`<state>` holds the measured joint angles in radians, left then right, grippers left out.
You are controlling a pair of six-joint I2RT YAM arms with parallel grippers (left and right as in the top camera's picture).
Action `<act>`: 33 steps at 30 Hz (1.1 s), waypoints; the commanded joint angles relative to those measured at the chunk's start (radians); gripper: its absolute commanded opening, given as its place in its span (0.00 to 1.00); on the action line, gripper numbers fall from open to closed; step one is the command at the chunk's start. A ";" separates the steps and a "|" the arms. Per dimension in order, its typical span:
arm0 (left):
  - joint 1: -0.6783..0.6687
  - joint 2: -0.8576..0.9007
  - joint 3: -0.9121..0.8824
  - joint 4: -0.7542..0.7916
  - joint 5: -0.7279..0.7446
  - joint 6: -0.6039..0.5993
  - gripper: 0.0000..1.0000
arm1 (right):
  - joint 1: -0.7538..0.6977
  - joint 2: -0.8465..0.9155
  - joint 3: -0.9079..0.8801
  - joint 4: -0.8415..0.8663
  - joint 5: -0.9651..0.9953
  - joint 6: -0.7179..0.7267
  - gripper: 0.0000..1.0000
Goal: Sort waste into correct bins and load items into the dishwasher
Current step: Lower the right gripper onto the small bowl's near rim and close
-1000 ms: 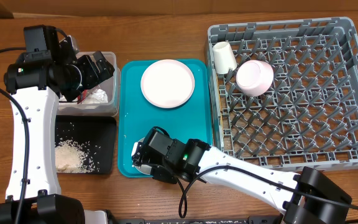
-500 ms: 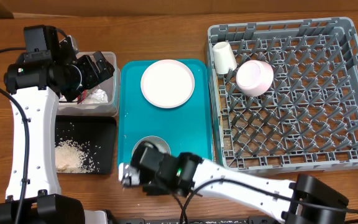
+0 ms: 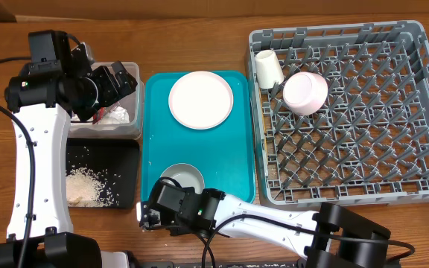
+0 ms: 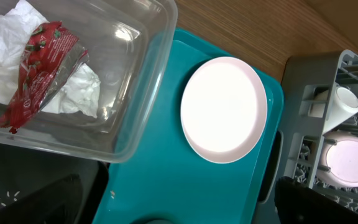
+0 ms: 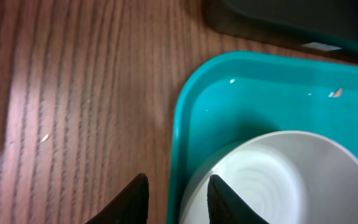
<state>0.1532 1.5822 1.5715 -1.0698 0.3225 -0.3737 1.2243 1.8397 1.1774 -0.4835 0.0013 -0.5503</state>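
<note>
Your right end effector (image 5: 174, 199) is hovering over the near-left corner of the teal tray (image 5: 260, 106). Its jaws are standing only partly open and aren't pinching anything, with the tray rim and the edge of the whitish-grey bowl (image 5: 278, 180) lying under the gap. Your left end effector (image 3: 118, 82) is hanging wide open and empty over the clear tub (image 4: 135, 134) at far left, where the napkin (image 4: 73, 93) and red wrapper (image 4: 39, 71) are lying. Rice (image 3: 88, 186) is sitting in the black tray (image 3: 103, 156), and the plate (image 3: 201, 99) is resting at the teal tray's far end. The cup (image 3: 268, 68) and pink bowl (image 3: 306, 91) are sitting in the rack (image 3: 363, 149).
</note>
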 commanded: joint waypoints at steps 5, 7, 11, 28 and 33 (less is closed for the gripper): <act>0.003 0.002 0.010 0.001 0.007 0.011 1.00 | -0.002 0.002 0.003 0.009 0.020 0.004 0.31; 0.003 0.002 0.010 0.001 0.007 0.011 1.00 | -0.002 0.003 0.002 0.008 0.024 0.005 0.32; 0.003 0.002 0.010 0.001 0.007 0.011 1.00 | -0.003 0.003 0.002 -0.005 0.025 0.008 0.30; 0.003 0.002 0.010 0.000 0.007 0.011 1.00 | -0.003 0.003 0.002 -0.027 0.099 0.050 0.36; 0.003 0.002 0.010 0.000 0.007 0.011 1.00 | -0.002 0.003 0.002 -0.027 0.099 0.053 0.39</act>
<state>0.1532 1.5822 1.5715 -1.0702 0.3225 -0.3737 1.2243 1.8400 1.1774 -0.5163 0.0937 -0.5087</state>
